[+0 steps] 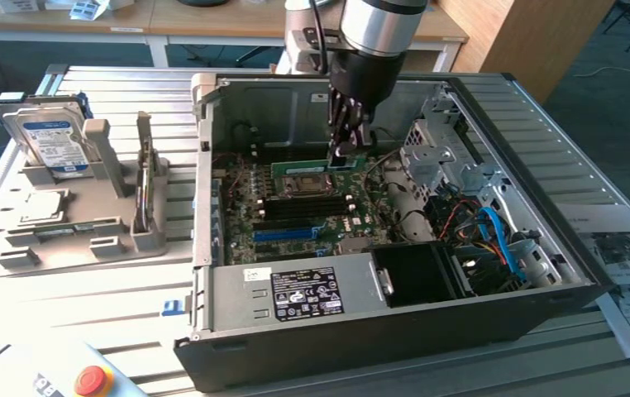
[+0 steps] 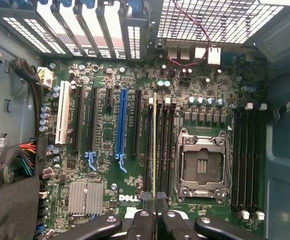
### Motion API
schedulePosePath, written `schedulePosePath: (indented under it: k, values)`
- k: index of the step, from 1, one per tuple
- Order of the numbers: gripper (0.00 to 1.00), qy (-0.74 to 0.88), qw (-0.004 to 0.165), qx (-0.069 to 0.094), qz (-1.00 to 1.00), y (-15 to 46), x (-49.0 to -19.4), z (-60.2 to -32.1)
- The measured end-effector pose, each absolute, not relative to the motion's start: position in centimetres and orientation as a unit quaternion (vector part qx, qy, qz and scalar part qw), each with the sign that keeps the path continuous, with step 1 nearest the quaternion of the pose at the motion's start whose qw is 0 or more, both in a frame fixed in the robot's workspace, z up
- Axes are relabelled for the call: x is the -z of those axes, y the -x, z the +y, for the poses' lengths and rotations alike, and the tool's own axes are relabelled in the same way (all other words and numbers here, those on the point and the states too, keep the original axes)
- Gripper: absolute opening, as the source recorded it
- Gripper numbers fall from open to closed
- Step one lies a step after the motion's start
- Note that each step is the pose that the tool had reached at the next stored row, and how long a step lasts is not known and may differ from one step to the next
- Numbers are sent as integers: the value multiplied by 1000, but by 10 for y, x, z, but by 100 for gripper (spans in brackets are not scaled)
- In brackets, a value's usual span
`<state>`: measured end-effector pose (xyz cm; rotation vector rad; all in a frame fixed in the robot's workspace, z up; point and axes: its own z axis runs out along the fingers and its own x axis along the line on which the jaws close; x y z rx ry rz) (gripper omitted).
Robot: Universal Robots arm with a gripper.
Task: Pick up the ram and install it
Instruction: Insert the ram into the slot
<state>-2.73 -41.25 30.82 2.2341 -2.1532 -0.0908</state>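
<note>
My gripper (image 1: 345,154) reaches down into the open computer case (image 1: 213,281) and is shut on the ram (image 1: 304,166), a thin green stick held level above the motherboard (image 1: 282,219). In the wrist view the ram (image 2: 155,145) shows edge-on as a narrow line running away from the gripper (image 2: 155,214). It hangs over the black memory slots (image 2: 164,150) beside the CPU socket (image 2: 201,162). I cannot tell whether it touches a slot.
A long blue slot (image 2: 121,125) and black card slots lie beside the memory slots. The power supply (image 1: 293,294) and loose cables (image 1: 492,231) fill the case's near side. A hard drive (image 1: 53,141) stands in a grey fixture at the exterior view's left.
</note>
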Motion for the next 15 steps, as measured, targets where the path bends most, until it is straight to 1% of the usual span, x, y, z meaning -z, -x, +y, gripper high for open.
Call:
schedulePosePath:
  k: [15]
  values:
    - [12,-720,18,29,-694,27,-302,-412]
